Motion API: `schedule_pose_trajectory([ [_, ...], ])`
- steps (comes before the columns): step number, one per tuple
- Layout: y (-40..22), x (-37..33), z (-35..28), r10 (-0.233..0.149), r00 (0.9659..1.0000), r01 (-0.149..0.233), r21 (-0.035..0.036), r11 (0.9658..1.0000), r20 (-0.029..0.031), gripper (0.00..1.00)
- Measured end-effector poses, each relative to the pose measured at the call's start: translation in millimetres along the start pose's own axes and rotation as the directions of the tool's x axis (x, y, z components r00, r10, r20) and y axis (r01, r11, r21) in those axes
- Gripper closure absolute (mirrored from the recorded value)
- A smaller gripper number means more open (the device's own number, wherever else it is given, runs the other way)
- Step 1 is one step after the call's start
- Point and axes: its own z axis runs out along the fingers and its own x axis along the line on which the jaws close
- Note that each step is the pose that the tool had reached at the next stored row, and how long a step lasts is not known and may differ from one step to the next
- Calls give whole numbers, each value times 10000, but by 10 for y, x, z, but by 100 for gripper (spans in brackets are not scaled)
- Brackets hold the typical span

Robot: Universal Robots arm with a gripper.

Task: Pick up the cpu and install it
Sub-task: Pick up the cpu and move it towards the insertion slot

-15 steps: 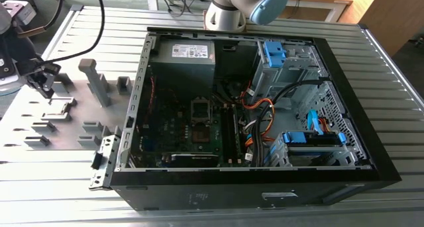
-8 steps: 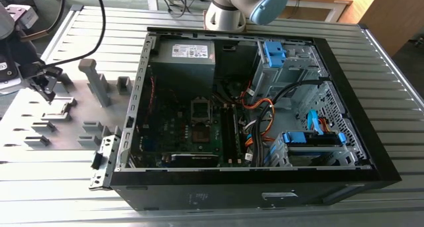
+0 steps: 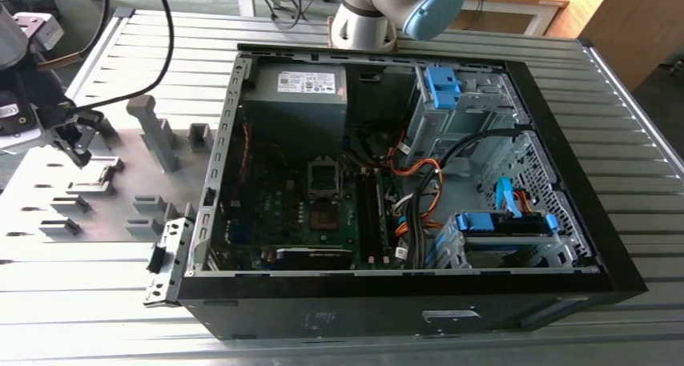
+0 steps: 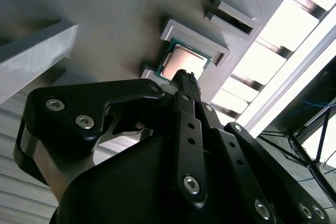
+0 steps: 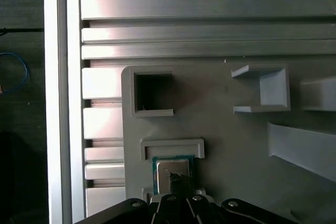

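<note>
The cpu [image 4: 185, 60] lies flat in its grey holder frame [image 4: 198, 36], just beneath the tip of the hand [image 4: 185, 77], whose fingers [image 4: 190, 124] are drawn together, gripping nothing. The exterior view takes in the open computer case [image 3: 374, 290] beside that frame on the slatted surface [image 3: 96, 302], whereas both wrist views bring the chip's silver top up close.

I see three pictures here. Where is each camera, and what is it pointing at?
Exterior view: off the arm, high up, looking down on the computer case and grey tray; the arm's base and hand show.
First wrist view: on the arm, facing the tray past the hand, at the chip in its holder.
Second wrist view: also on the arm, looking slantwise along the hand at the chip.
Shared: both wrist views show the hand and the chip.
</note>
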Motion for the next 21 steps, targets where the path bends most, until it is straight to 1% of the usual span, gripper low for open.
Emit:
schedule_pose_trajectory([
  [7,-1,1,51,-88,10000,88,-5,10000,1,89],
  [19,-1,1,55,-103,9999,103,-5,9999,0,89],
  [20,-1,1,55,-102,9999,102,-5,9999,0,89],
  [21,-1,1,55,-103,9999,103,-5,9999,0,84],
])
